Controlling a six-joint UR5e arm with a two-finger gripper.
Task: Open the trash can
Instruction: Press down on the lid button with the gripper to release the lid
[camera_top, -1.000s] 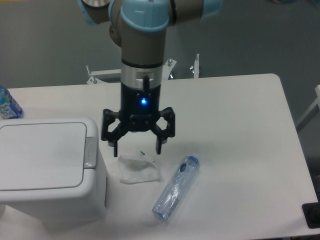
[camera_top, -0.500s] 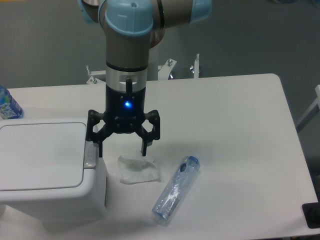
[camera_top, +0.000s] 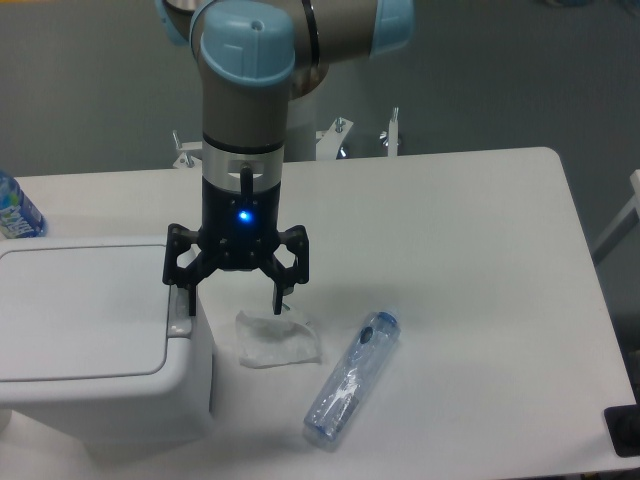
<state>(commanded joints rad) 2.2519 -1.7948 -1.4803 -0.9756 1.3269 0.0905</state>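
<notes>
Presently: trash can (camera_top: 85, 340), white, lid down, lower left of frame on the tabletop (camera_top: 470, 250). Tool (camera_top: 233, 299), fingers spread apart, at its right edge over the grey latch (camera_top: 180, 312).

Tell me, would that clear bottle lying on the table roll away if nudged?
Probably. The clear bottle lies on its side on the flat table, so a sideways nudge would likely roll it. It looks empty and thin-walled, so probably light and easily dented.
</notes>
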